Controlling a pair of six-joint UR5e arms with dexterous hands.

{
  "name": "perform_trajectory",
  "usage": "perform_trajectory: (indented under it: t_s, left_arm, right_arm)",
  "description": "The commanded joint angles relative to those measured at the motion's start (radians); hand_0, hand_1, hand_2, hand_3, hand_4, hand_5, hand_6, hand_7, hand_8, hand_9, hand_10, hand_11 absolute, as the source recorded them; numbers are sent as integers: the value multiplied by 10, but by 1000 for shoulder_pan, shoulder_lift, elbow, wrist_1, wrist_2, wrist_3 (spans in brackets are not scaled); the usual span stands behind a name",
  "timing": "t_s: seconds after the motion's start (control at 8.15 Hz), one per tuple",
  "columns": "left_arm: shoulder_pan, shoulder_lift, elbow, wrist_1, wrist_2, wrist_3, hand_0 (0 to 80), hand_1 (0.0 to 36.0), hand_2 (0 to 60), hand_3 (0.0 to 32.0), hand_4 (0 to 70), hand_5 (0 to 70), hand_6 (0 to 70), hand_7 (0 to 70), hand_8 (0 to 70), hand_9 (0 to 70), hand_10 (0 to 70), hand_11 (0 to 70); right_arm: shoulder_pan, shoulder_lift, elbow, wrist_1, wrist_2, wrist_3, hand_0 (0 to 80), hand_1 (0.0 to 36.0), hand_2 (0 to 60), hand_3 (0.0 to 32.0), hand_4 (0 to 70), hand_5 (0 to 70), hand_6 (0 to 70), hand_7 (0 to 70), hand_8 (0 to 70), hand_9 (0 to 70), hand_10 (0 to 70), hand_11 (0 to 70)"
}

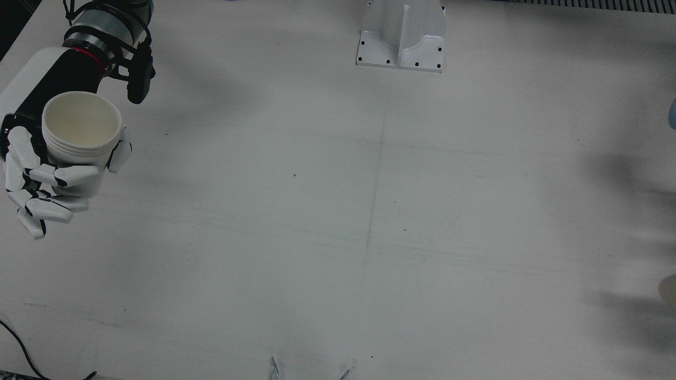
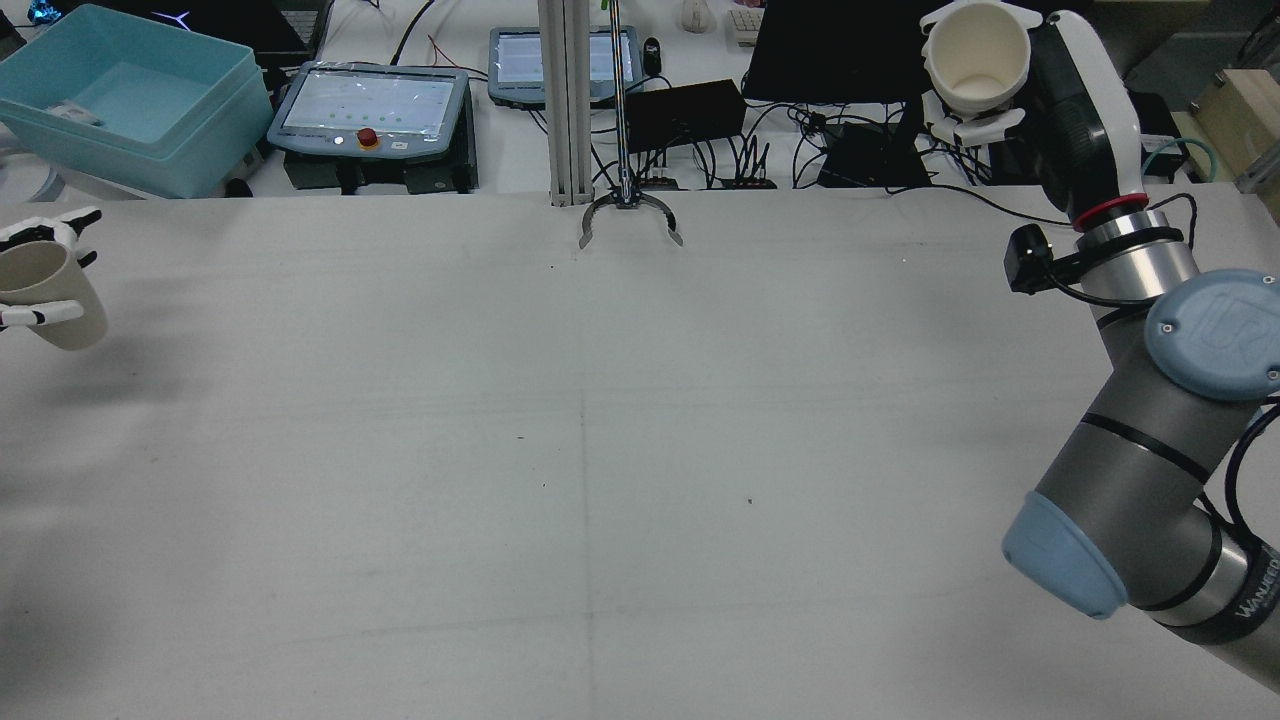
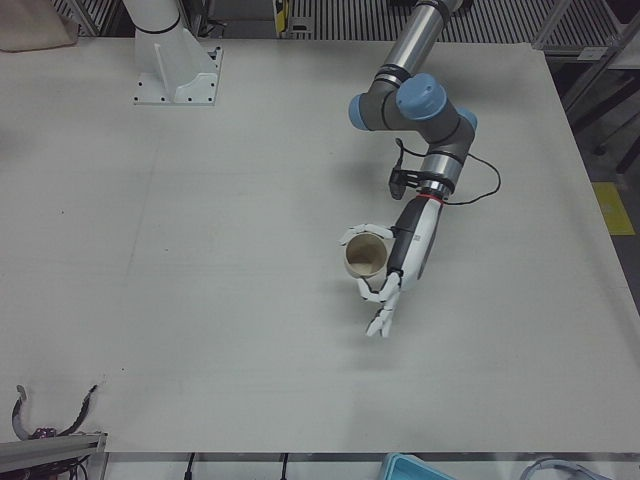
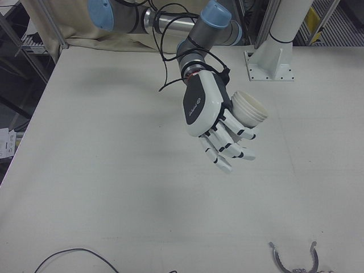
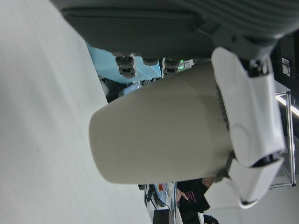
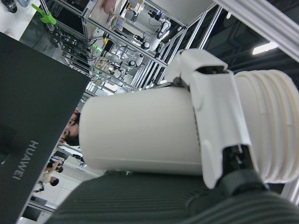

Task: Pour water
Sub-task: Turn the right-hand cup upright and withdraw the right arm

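Note:
My right hand [image 1: 47, 174] is shut on a white ribbed-rim cup [image 1: 80, 129], held upright and high over the table's right side. The rear view shows this white cup [image 2: 975, 55] in the right hand [image 2: 975, 120] at top right, and the right-front view shows the cup [image 4: 248, 111] beyond the hand [image 4: 219, 128]. My left hand [image 3: 385, 285] is shut on a beige paper cup [image 3: 367, 258], slightly tilted above the table; the rear view has the cup [image 2: 50, 295] at its far left edge. Up close, fingers [image 5: 247, 116] wrap the beige cup [image 5: 159, 130] and fingers [image 6: 219, 126] wrap the white cup [image 6: 140, 130]. I cannot tell whether either holds water.
A white arm pedestal [image 1: 401, 37] is bolted at the table's robot side. Beyond the far edge stand a teal bin [image 2: 130, 100], a teach pendant [image 2: 370, 105] and cables. A metal clamp [image 2: 630, 215] rests at that edge. A black cable [image 1: 21, 348] lies at one corner.

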Motion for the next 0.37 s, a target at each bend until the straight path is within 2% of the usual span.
perform_trajectory:
  t_s: [0.0,0.12,0.25]
  left_arm:
    - [-83,140,29,-83,-1,-35,492,360,600,0,156,700,0,148,0,15,48,98]
    - [-83,169,43,-111,-3,-32,491,360,600,0,154,700,0,145,0,15,49,98]
    - [-84,176,96,-170,-6,-33,492,360,600,0,166,700,0,138,0,13,48,97]
  right_arm:
    - [-27,-29,-199,89,54,305,775,323,336,0,191,382,248,343,344,480,144,242]
    - [-65,-33,-256,132,82,365,744,266,144,0,196,362,241,342,341,479,143,237]
    - [-117,-35,-293,134,110,419,742,263,130,0,190,356,236,335,336,474,141,234]
